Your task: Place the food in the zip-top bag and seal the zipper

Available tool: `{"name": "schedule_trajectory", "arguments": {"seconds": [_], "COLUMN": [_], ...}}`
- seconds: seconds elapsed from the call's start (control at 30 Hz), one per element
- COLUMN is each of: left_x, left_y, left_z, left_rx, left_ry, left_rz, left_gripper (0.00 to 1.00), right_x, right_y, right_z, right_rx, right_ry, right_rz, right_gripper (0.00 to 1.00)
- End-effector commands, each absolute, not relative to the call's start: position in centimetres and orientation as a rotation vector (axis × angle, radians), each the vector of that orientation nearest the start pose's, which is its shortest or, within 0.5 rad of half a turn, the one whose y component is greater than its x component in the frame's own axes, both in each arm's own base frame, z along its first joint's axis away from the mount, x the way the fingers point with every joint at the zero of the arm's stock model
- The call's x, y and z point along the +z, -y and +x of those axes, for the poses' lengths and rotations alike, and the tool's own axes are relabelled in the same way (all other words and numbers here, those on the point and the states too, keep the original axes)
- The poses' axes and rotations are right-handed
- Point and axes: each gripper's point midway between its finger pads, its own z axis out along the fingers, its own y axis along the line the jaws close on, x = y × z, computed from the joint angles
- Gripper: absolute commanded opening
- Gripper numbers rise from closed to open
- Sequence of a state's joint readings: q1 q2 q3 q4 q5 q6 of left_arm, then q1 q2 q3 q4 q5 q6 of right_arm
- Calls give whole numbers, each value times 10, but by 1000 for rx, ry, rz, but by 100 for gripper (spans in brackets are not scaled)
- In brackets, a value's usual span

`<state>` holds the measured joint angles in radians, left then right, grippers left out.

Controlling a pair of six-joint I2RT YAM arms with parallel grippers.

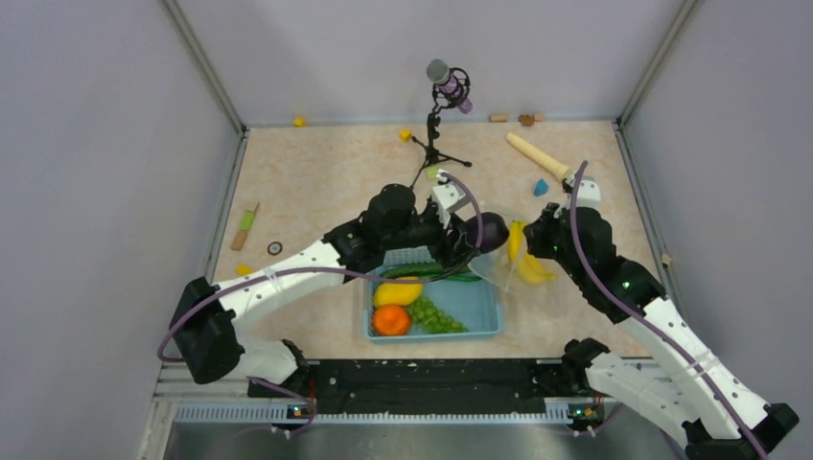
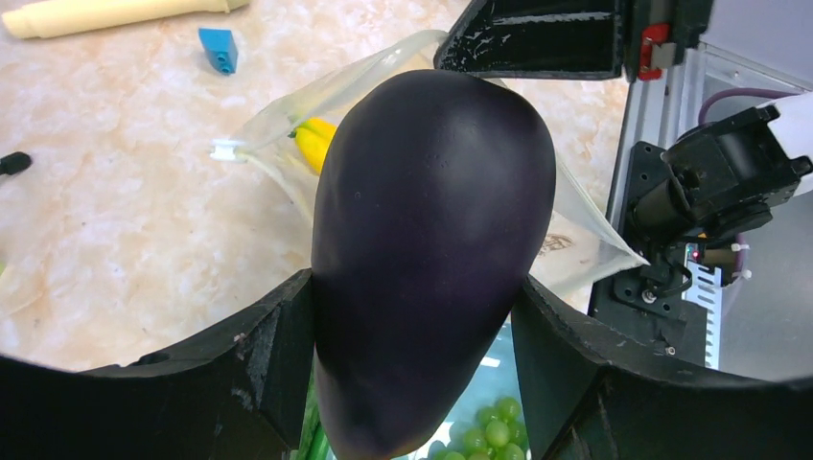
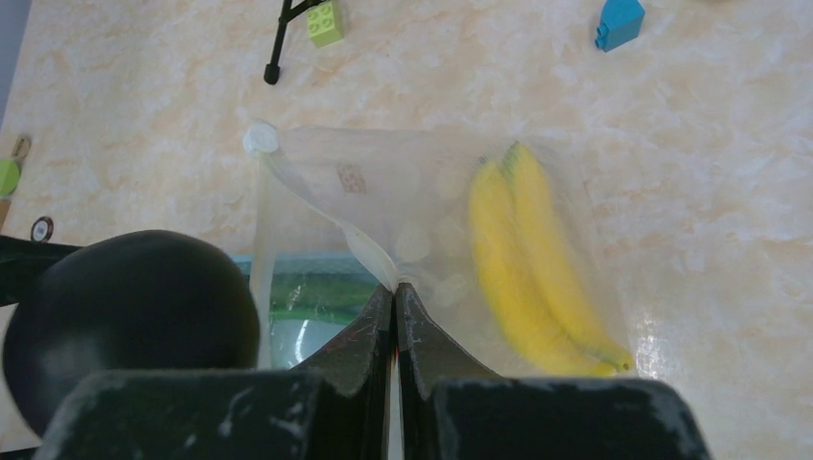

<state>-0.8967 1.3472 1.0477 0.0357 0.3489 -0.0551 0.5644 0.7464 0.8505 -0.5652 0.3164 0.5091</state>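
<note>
L gripper (image 2: 414, 326): jaws wide apart, one finger each side of the dark purple eggplant (image 2: 431, 259). They clamp it and carry it above the table, at 1 o'clk from the basket. Its far end points at the bag's open mouth; can't tell if it touches the plastic, view too close.

R gripper (image 3: 395, 305): jaws shut tight, pinching the zip-top bag (image 3: 422, 182) at the near edge of its mouth, right where the zipper (image 3: 357, 244) strip runs in between the fingertips. That edge is lifted, mouth gaping toward 9 o'clk.

Counts, big to small:
- 1 light blue basket (image 1: 484, 331), centre-near on the table.
- 1 bag, just beside the basket's corner at its 2 o'clk.
- 1 beige wooden cylinder (image 1: 539, 156), far at 1 o'clk.
- 1 eggplant.
- 1 cucumber (image 1: 436, 273), along the basket's far side.
- 2 joined bananas (image 3: 522, 259), inside the bag.
- 1 yellow oval fruit (image 1: 398, 292), 1 grape bunch (image 1: 436, 314), 1 orange (image 1: 391, 320), all in the basket.
- 1 blue block (image 3: 621, 21), 1 green block (image 3: 326, 21), 2 yellow blocks (image 1: 406, 135) toward the back.

Surface: beige marble-look table top (image 1: 316, 192), plain grey walls (image 1: 96, 144) on 3 sides, mic (image 1: 446, 81) on a black tripod at 12 o'clk.
</note>
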Motion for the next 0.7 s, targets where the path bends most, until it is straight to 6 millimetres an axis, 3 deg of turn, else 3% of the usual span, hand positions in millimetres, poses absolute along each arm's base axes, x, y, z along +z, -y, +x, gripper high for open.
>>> {"name": "schedule_trajectory", "arguments": {"seconds": [0.0,0.1,0.4,0.67], "left_x": [258,243,214,217], "left_y": [394,393,394,406], "left_z": [224,237,229,232], "left_rx": [-993,-918,-851,-867], "left_ry": [-1678,-1797,-1864,-1897], "left_rz": [1097,1092,1189,1180], "left_gripper": [2,0,13,45], "right_x": [248,248,250,247], "right_y": [-118,-118,-127,-136], "right_z": [251,250,248,248], "right_rx": [395,400,439,476], "right_ry": [-1975,-1974,-1974,-1984], "right_rz": [126,120,66,18], "right_gripper": [0,0,0,0]}}
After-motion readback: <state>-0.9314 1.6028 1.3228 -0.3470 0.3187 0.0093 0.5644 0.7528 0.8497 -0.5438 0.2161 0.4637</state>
